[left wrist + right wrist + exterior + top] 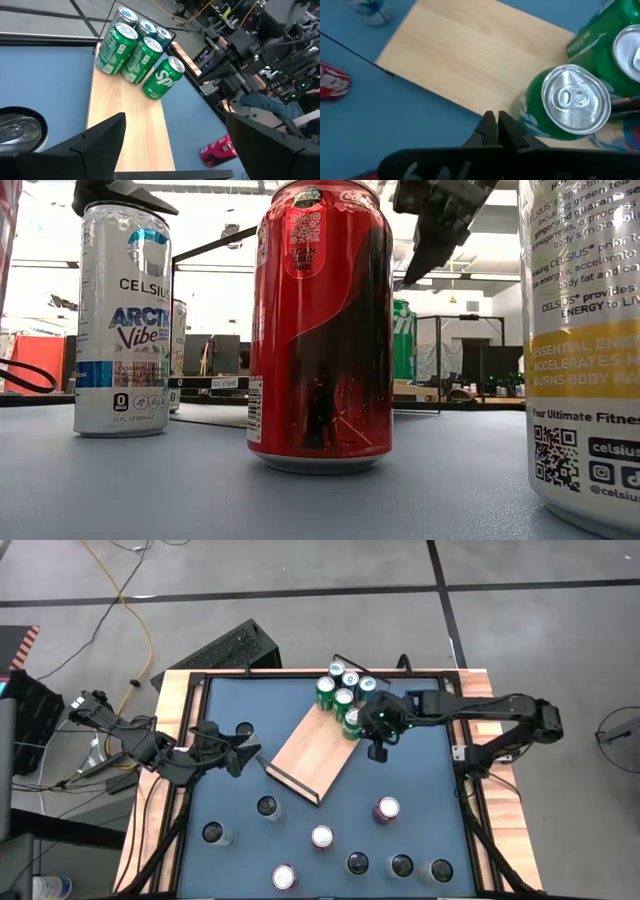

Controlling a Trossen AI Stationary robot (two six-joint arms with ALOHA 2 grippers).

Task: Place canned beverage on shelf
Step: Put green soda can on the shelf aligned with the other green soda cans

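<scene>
- Light-wood shelf [312,748] lies slanted on the blue table [420,780], its black wire rail at the far end.
- 6 cans [338,692] stand clustered on the shelf's far end; the 1 nearest the shelf's middle, the Sprite can [352,722], stands at the shelf's right edge.
- Right gripper [378,752] hangs just off the shelf's right edge, beside the Sprite can, fingers pressed together and holding nothing.
- Left gripper [250,755] waits just left of the shelf, fingers spread apart and empty.
- A black-topped can [243,731] stands left of the shelf, by the left gripper.
- More cans stand scattered in front of the shelf, among them a pink can [386,809] and a red can [321,837].
</scene>
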